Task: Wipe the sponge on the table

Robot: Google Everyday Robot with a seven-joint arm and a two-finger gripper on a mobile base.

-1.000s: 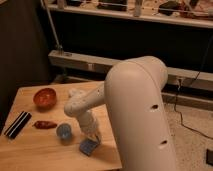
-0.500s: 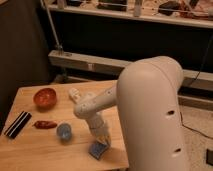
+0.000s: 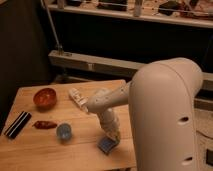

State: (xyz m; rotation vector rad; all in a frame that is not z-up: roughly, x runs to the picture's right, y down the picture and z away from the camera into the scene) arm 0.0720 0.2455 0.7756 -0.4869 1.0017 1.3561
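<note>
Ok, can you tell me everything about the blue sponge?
The sponge is a small, light-blue, soft-looking block. It is held tilted at the wooden table, close to the edge nearest the camera. The claw grips its far end, moving it sideways. A round blue cup stands apart from it.

Your bench (image 3: 47,152) is a light wooden top of joined planks. At its left rear you have a reddish-brown bowl (image 3: 45,97). In front of that, by the left edge, lies a flat black bar (image 3: 17,124), with a small dark-red item (image 3: 45,124) just beside it. A round blue cup (image 3: 63,131) stands near that. A pale object (image 3: 76,96) lies mid-rear. The light-blue sponge (image 3: 107,145) is near the front edge, held in your end effector (image 3: 113,135).
</note>
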